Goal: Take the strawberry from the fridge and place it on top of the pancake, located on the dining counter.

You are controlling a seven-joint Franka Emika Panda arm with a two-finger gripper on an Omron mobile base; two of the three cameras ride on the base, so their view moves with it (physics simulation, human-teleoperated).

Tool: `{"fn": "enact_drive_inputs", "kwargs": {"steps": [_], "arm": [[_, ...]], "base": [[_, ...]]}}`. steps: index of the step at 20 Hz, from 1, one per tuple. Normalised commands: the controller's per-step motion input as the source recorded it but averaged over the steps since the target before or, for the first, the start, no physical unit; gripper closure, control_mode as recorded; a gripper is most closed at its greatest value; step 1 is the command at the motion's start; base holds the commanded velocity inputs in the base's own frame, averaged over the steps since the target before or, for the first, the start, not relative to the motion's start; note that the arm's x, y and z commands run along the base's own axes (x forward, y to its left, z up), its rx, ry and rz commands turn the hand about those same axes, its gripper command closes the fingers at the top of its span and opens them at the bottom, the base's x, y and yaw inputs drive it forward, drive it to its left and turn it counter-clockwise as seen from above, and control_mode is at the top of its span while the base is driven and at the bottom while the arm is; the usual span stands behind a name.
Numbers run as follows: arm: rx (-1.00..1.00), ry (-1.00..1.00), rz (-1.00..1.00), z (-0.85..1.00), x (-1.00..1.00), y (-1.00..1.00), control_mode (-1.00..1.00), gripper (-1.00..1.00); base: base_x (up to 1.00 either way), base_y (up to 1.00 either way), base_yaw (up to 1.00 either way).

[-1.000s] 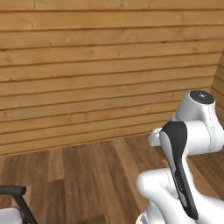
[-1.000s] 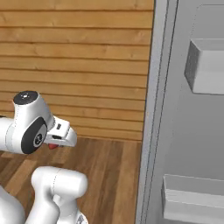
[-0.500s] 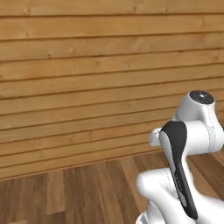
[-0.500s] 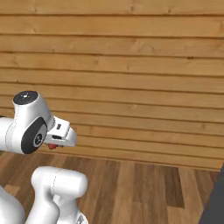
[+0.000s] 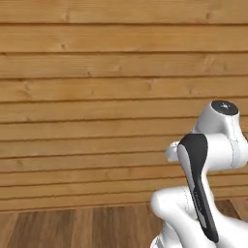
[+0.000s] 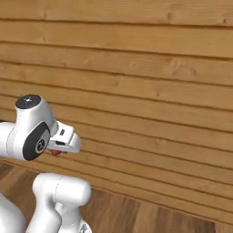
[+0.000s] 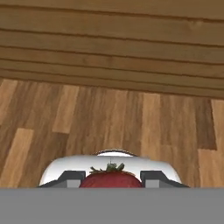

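Two dark finger tips (image 7: 70,177) of the gripper (image 7: 112,180) stand clenched on the strawberry (image 7: 111,178), which sits squarely between the jaws with its green leafy cap turned away from the hand and its red body touching a tip on each side. In the right base view the gripper (image 6: 58,150) pokes out from under the arm's white wrist, and a small patch of the red strawberry (image 6: 55,153) shows just beneath it. Beyond the jaws lies a wooden plank floor (image 7: 131,122), well apart from the held fruit, and past that rises a wall of horizontal wooden boards (image 7: 113,39). From the left base view the arm's white elbow and dark joint cover the hand, with the same board wall (image 5: 97,97) behind it.
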Motion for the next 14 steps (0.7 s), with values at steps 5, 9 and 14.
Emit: {"fn": "enact_drive_inputs", "kwargs": {"steps": [5, 9, 14], "arm": [[0.0, 0.0, 0.0, 0.0, 0.0, 0.0, 1.0, 1.0], [0.0, 0.0, 0.0, 0.0, 0.0, 0.0, 1.0, 1.0], [0.0, 0.0, 0.0, 0.0, 0.0, 0.0, 1.0, 1.0]], "base": [[0.8, 0.47, 0.69], [0.58, 0.23, 0.8], [0.42, 0.07, 0.86]]}}
